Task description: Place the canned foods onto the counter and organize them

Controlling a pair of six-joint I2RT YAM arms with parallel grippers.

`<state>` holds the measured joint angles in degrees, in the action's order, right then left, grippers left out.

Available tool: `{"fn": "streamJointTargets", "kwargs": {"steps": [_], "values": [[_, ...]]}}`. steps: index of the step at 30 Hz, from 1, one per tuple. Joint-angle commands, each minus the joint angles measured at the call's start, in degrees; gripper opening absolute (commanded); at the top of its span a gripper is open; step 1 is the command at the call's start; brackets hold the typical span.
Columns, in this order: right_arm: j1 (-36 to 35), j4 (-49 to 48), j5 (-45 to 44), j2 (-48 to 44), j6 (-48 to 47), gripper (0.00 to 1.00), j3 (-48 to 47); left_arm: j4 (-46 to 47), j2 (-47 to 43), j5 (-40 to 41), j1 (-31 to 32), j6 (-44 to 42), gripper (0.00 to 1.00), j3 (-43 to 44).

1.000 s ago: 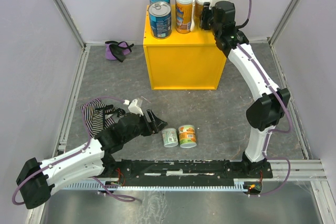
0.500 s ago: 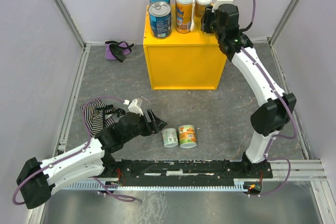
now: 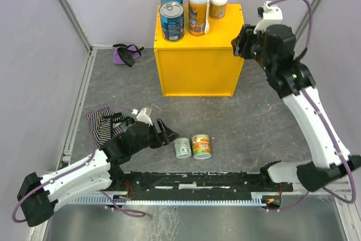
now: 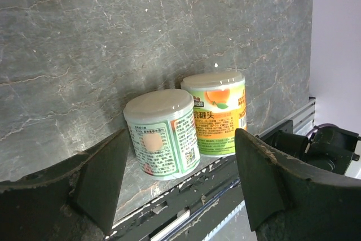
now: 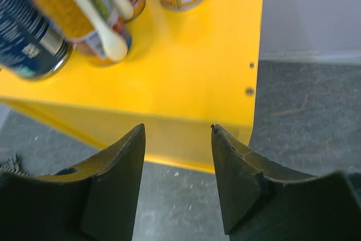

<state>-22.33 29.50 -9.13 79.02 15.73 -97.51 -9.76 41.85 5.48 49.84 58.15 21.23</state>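
The left claw (image 3: 166, 131) lies low over the grey table (image 3: 242, 122), its two dark fingers moderately spread with nothing between them. Straight ahead of its opening lies a pale-green can (image 4: 162, 134), on its side and nearer the left finger. A short orange can (image 4: 217, 114) lies on its side just beside that one, a little farther off and toward the right finger. Both lie on the table rather than on the counter (image 3: 197, 74), the yellow box well apart from this claw toward the far side. A striped cloth (image 3: 100, 123) lies behind the claw on its arm's left side, and a purple cloth bundle (image 3: 125, 53) sits far off by the back wall. The right claw (image 5: 176, 132) hangs in the air just off the counter's right edge, fingers parted and gripping nothing, with the box's flat top stretching out beyond its fingertips. Five cans stand on that top: a squat orange can (image 3: 218, 5) almost straight ahead of the right claw, two tall orange cans (image 3: 198, 12) to the left of it with white spoons (image 5: 113, 46) on their sides, and two blue-labelled cans (image 3: 172, 21) farthest left, one behind the other. The cans nearest the right wrist camera are blurred.
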Motion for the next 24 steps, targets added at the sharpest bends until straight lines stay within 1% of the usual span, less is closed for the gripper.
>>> {"fn": "streamJointTargets", "kwargs": {"steps": [1,4,7,9,13,18,24], "values": [[-2.42,8.84,2.25,-7.99,3.45,0.58,4.59,0.31,-0.61,-1.88,-0.29,2.97,0.82,-0.46],[-6.96,12.64,1.99,-12.29,6.09,0.59,9.87,0.59,-1.57,-1.54,-0.29,4.59,0.82,-1.50],[-14.55,16.21,-1.64,-14.65,8.73,0.59,13.77,1.16,-2.10,-0.98,-0.27,6.74,0.81,-3.05],[-19.37,17.96,-3.76,-15.64,11.25,0.59,16.14,1.28,-2.40,-0.63,-0.32,8.37,0.82,-4.02],[-26.43,19.37,-6.31,-16.56,17.23,0.60,20.36,1.11,-3.71,0.36,-0.28,11.65,0.81,-6.21],[-33.82,18.76,-8.36,-13.87,24.34,0.60,24.06,-0.93,-7.31,2.67,-0.32,14.98,0.81,-8.38],[-40.45,17.29,-9.66,-7.90,31.86,0.62,25.78,-5.78,-13.75,5.54,-0.32,17.84,0.81,-9.77]]}}
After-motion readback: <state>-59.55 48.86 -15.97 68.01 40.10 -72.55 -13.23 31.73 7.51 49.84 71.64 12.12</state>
